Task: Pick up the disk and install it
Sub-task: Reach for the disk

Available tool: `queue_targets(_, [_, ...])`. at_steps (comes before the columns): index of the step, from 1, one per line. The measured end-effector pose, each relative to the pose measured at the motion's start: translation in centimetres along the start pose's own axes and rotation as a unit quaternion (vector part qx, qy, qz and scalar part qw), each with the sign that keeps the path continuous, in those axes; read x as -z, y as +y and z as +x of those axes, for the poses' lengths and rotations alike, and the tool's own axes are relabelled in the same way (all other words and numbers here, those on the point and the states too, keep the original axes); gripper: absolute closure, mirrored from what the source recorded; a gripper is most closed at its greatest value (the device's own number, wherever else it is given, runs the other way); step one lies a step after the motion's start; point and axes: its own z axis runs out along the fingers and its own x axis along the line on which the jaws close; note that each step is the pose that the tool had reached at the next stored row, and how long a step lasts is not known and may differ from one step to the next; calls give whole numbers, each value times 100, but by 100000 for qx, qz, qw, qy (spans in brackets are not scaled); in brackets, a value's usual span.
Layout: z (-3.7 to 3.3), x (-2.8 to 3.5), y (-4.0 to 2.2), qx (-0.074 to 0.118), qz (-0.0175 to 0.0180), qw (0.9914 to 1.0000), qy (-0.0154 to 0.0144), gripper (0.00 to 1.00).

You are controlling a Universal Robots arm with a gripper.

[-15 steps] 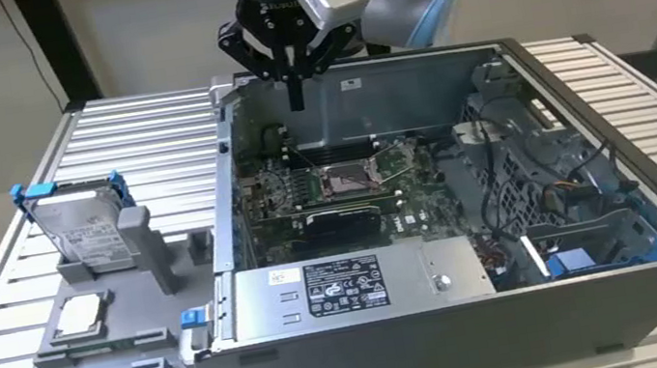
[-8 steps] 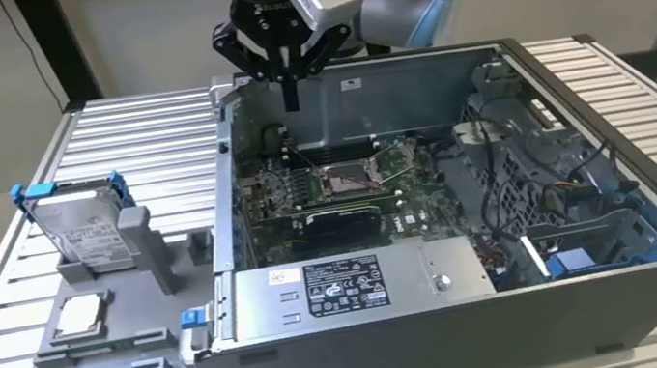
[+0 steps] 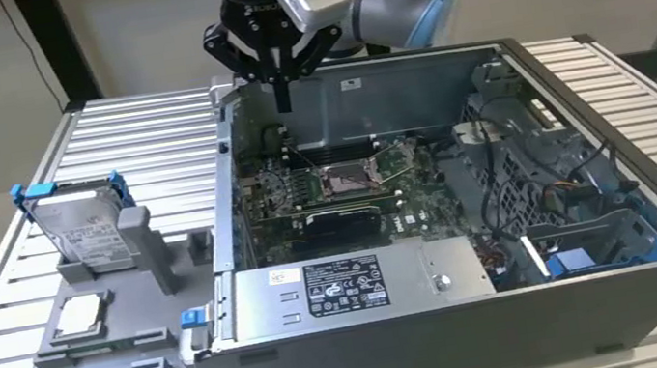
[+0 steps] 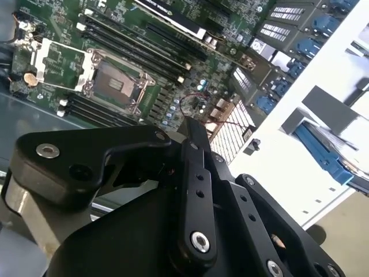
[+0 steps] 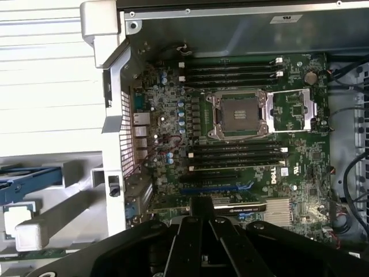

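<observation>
The disk (image 3: 82, 227), a silver-grey drive with a white label in a blue carrier, stands upright in a grey holder (image 3: 120, 274) on the table, to the exterior view's left of the open computer case (image 3: 632, 295). Its blue carrier (image 5: 29, 178) also shows in both wrist views (image 4: 324, 151). My gripper (image 3: 283, 96) hangs over the case's back wall near its left corner, well apart from the disk. Its fingers are shut together with nothing between them, pointing toward the motherboard (image 5: 242, 144) in both wrist views.
A small square silver chip (image 3: 82, 313) lies on the grey fixture's front part. Inside the case sit a grey box with a black-and-white label (image 3: 344, 287), cables and a drive bay with blue parts (image 3: 574, 260) at the exterior view's right. The table is slatted metal (image 3: 126, 136).
</observation>
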Motion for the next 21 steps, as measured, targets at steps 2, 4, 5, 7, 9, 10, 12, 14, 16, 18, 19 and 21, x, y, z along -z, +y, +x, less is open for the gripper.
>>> queue_targets(2, [21, 0, -2, 1, -1, 100000, -1, 100])
queue_targets(4, [45, 1, -3, 6, -2, 100000, -1, 100])
queue_targets(5, [56, 1, -4, 4, 4, 100000, 1, 100])
queue_targets(7, [81, 2, -6, 7, 1, 100000, 1, 100])
queue_targets(9, [107, 2, -8, 6, 1, 100000, -2, 100])
queue_targets(10, [120, 3, -9, 4, 2, 100000, 2, 100])
queue_targets(12, [145, 3, -10, 6, 2, 100000, 1, 100])
queue_targets(14, [171, 4, -12, 3, 0, 100000, 0, 100])
queue_targets(16, [195, 4, -14, 8, 0, 100000, 1, 100])
queue_targets(18, [219, 5, -16, 9, -1, 100000, -1, 100])
queue_targets(19, [230, 5, -16, 7, 1, 100000, 2, 100])
queue_targets(21, [254, 6, -18, 6, 1, 100000, 2, 100])
